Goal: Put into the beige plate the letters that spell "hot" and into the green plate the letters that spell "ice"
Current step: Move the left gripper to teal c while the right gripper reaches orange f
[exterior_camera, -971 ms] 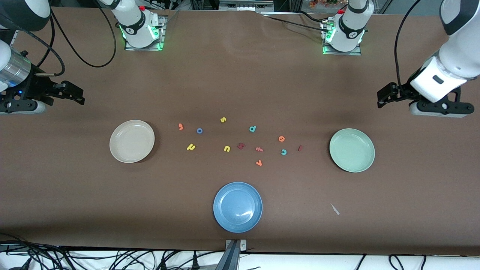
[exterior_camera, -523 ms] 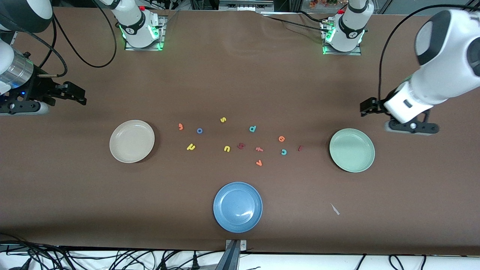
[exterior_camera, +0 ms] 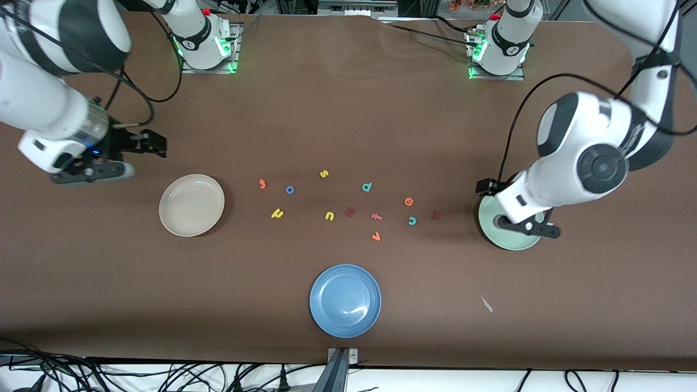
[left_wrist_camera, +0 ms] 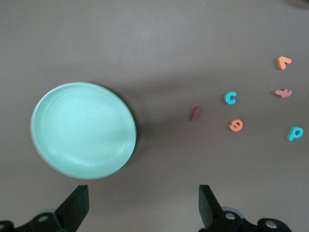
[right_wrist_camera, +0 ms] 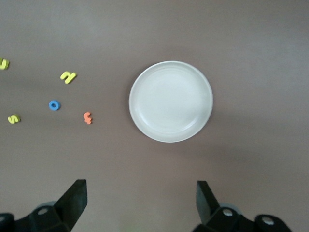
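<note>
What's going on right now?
Left gripper open over green plate; right gripper open near beige plate. Both plates empty. Nothing blocking.

green plate [exterior_camera: 509, 243] partly hidden (left arm over it)

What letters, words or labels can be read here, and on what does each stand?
"s": yellow foam letter, on the brown table.
"o": blue foam ring, on the table.
"c": teal foam letter, on the table.
"e": orange rounded foam letter, on the table.
"v": orange angular foam letter, on the table.
Remaining foam letters: turned, uncertain.
Marks on arm bases: too small to read.
</note>
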